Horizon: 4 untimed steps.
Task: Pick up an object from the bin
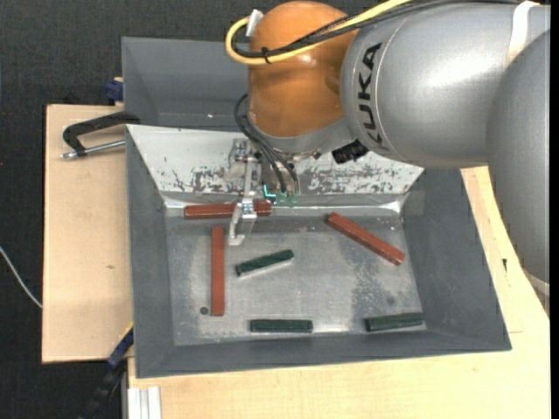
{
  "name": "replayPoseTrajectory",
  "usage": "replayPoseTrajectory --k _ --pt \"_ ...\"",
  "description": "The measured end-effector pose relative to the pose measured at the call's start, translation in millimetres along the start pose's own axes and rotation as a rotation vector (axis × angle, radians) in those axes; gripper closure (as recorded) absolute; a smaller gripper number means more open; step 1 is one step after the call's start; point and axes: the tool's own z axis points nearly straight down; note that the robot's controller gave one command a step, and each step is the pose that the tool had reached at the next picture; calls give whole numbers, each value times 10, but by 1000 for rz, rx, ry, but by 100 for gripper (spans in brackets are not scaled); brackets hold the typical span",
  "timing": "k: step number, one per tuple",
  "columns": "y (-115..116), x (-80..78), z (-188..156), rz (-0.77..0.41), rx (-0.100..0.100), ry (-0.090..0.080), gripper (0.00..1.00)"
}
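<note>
Though its grip is unclear, the hand (KUKA arm) overhangs a red bar.

- Strong light falls from above onto the bin; its sloped back wall shines nearly white.
- The upper wall behind that slope is dull and dark by contrast.
- The arm carries a broad soft highlight along its silver shell.
- Its orange cover shows a pale sheen on top.
- The bin's floor gleams in mottled patches, brightest near the middle.
- Shadow gathers beneath the cover.
</note>
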Motion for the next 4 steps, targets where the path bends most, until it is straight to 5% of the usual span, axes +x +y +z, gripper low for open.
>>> replayPoseTrajectory --k 1,3,4 --pt "-9 -17 -52 2 -2 -9 0" --pt "-433 122 1026 -140 -1 -12 0" --pt "-654 244 1386 -127 -4 -9 100"
